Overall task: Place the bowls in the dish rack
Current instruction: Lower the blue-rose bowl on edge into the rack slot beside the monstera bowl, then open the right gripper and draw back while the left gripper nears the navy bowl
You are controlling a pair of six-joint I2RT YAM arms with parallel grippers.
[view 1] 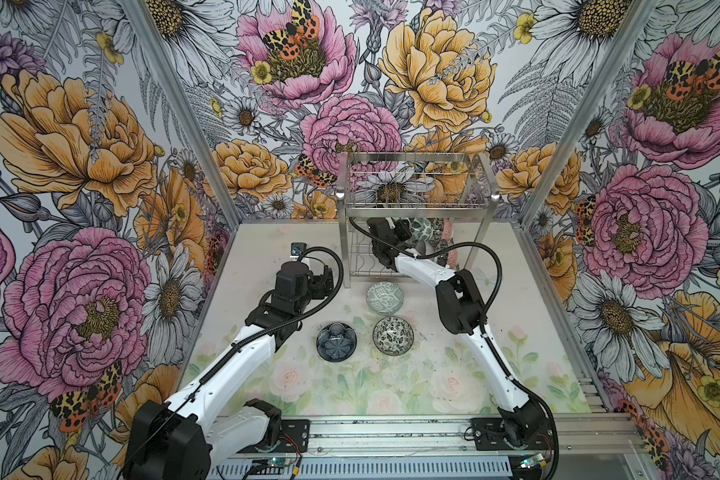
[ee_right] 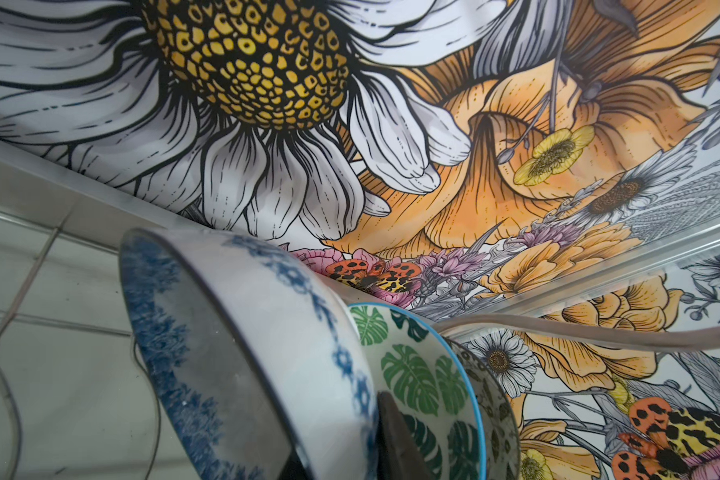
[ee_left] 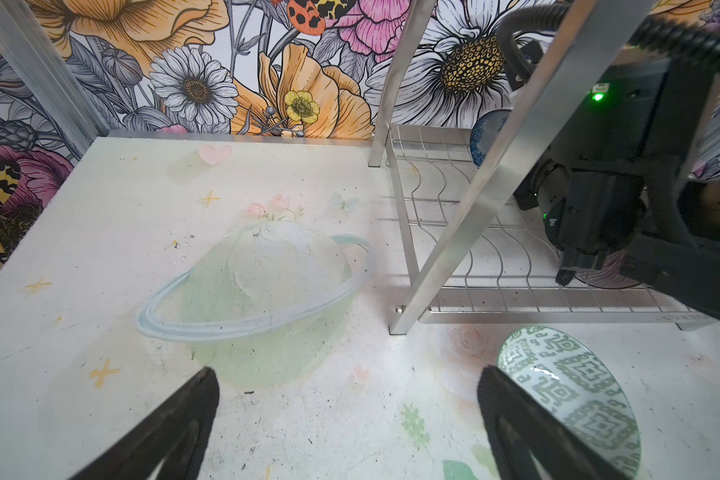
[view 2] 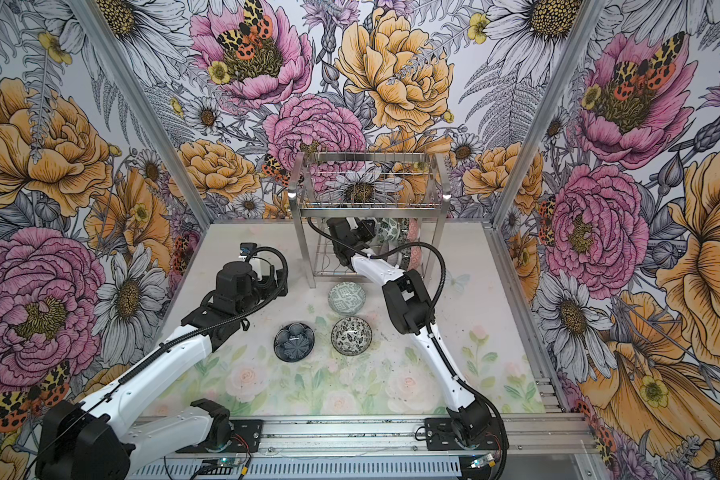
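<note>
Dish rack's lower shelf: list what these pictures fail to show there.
- Bowl count: in both top views the right arm covers some of the standing bowls.
- Right fingers: the right wrist view shows one tip beside the blue bowl; grip unclear.
- Left wrist view: a rack leg hides most of that bowl.

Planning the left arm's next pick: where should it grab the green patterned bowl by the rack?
Probably the rim, from above: the green patterned bowl sits upright, mouth up, so pinch its wall on the side nearest the open left gripper.
</note>
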